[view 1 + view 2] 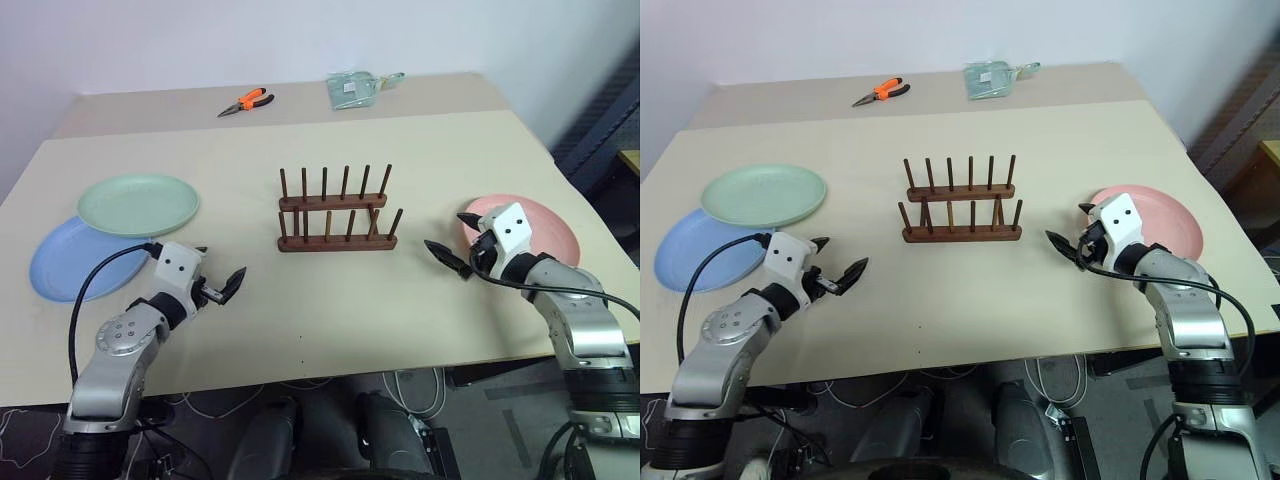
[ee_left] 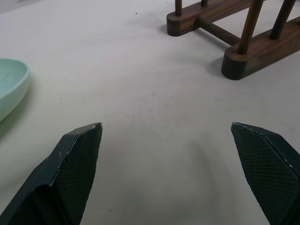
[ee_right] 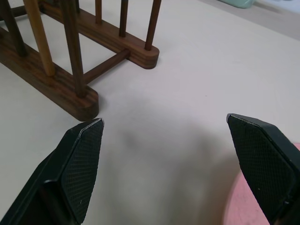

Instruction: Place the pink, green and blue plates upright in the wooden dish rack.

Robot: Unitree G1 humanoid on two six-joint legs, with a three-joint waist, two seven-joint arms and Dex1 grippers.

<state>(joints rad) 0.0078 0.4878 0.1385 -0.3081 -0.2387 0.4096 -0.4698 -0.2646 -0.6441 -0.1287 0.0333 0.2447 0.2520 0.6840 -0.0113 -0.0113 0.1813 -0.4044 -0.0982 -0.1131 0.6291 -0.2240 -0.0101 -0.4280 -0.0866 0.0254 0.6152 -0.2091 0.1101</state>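
- Both grippers hovered over the table with nothing in them: the left gripper (image 1: 222, 285) had its black fingers spread wide, pointing toward the rack, and the right gripper (image 1: 457, 243) was spread just as wide, beside the pink plate.
- Beneath them, the beige table (image 1: 330, 300) carried everything.
- At the left edge, the blue plate (image 1: 60, 262) lay flat, with the green plate (image 1: 138, 204) resting partly over its far side.
- Over on the right, the pink plate (image 1: 545, 225) lay flat, partly hidden behind the right wrist.
- At the table's middle stood the wooden dish rack (image 1: 335, 212), its pegs upright and no plate in it.
- Far back lay orange-handled pliers (image 1: 246, 101) and a pale green packet (image 1: 352, 89).
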